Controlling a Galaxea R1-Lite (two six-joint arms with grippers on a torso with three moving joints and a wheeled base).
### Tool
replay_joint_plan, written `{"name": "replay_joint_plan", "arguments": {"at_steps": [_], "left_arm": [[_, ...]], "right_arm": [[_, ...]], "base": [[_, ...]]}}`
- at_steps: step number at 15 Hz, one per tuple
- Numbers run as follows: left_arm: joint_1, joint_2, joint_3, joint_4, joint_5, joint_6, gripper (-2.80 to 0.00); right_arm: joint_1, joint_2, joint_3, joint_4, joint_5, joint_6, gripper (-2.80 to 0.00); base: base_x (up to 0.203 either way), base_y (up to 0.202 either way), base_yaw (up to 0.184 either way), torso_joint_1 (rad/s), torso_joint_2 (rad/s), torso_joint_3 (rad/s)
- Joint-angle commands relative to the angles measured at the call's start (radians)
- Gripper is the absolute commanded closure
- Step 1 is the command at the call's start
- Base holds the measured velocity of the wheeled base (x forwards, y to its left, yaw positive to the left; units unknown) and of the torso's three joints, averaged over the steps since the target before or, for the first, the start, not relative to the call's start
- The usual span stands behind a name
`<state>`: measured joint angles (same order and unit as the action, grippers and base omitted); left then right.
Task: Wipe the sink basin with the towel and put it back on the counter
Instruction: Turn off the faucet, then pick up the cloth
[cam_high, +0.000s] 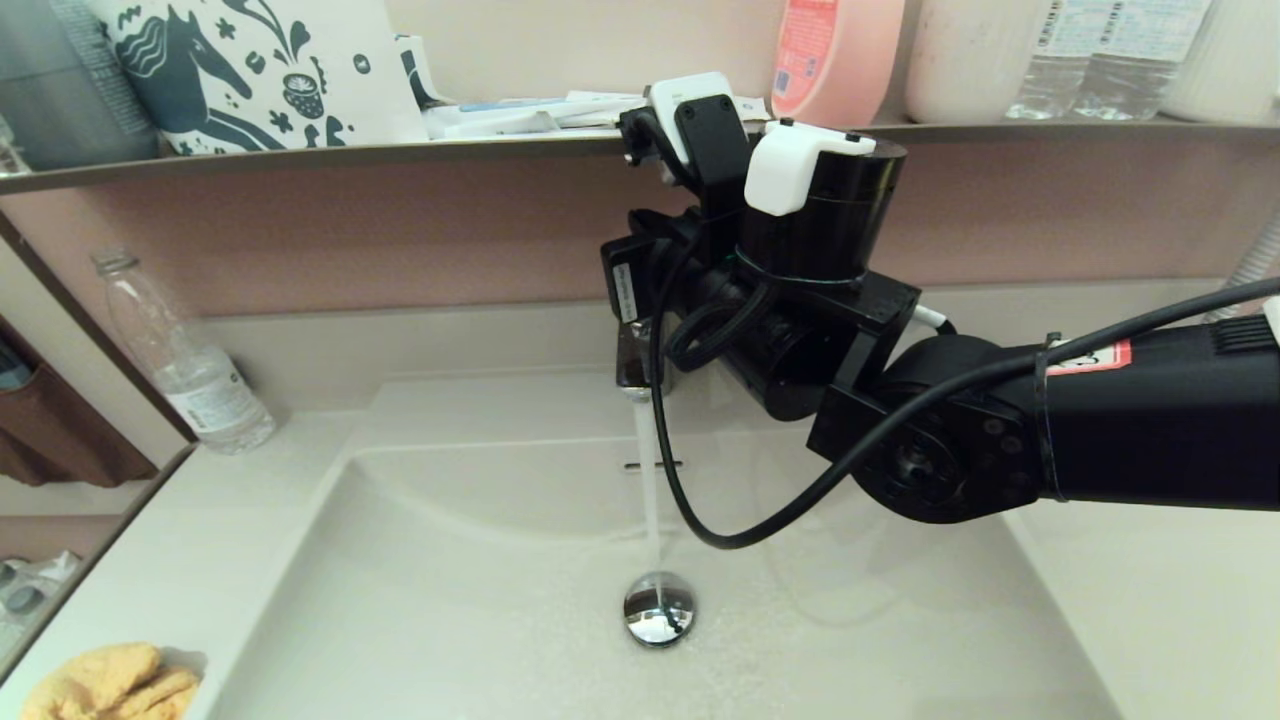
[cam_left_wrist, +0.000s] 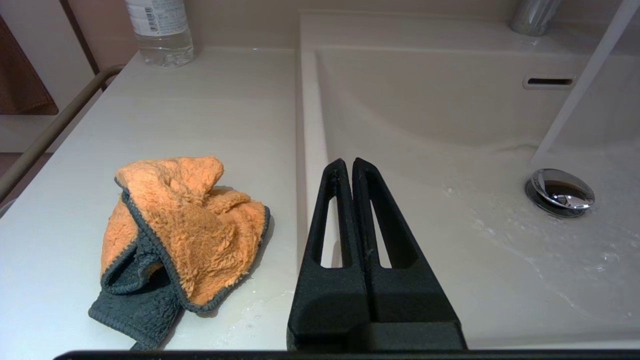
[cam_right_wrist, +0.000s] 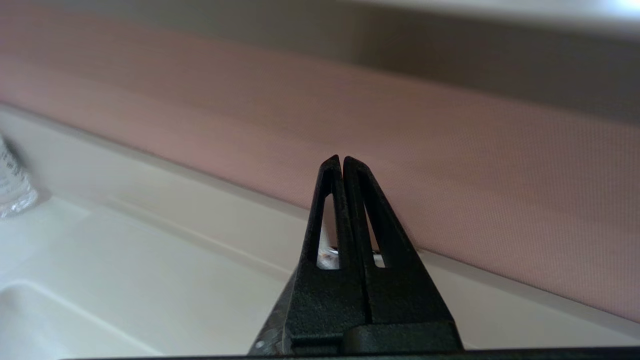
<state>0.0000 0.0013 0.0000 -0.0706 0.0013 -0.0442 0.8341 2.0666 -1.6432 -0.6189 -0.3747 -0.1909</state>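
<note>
While water ran from the chrome tap (cam_high: 636, 365) onto the round chrome drain plug (cam_high: 658, 608) of the glossy off-white sink basin (cam_left_wrist: 450, 130), the right gripper (cam_right_wrist: 341, 161), fingers pressed together and empty, sat above the tap, probably to work it. The crumpled fluffy orange towel (cam_left_wrist: 190, 225) lay on the smooth off-white counter (cam_left_wrist: 210, 115), just beside the left gripper (cam_left_wrist: 347, 164), likewise closed on nothing. A clear plastic bottle (cam_high: 180, 355) stood at the counter's back.

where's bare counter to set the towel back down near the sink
Free: the counter between the towel and the water bottle, left of the sink basin. Crowded: the faucet, where the right gripper sits shut. The left gripper, shut, hovers over the basin's left rim.
</note>
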Motion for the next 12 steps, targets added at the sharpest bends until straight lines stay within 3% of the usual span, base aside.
{"name": "replay_joint_plan", "arguments": {"at_steps": [1,10,12], "left_arm": [[0.0,0.0,0.0,-0.001,0.0,0.0,0.0],[0.0,0.0,0.0,0.0,0.0,0.0,0.0],[0.0,0.0,0.0,-0.001,0.0,0.0,0.0]], "right_arm": [[-0.003,0.01,0.003,0.004,-0.003,-0.001,0.0],[-0.007,-0.19,0.223,-0.019,-0.023,0.012,0.0],[-0.034,-0.29,0.336,-0.018,-0.053,0.046,0.0]], "base": [[0.0,0.0,0.0,0.0,0.0,0.0],[0.0,0.0,0.0,0.0,0.0,0.0],[0.0,0.0,0.0,0.0,0.0,0.0]]}}
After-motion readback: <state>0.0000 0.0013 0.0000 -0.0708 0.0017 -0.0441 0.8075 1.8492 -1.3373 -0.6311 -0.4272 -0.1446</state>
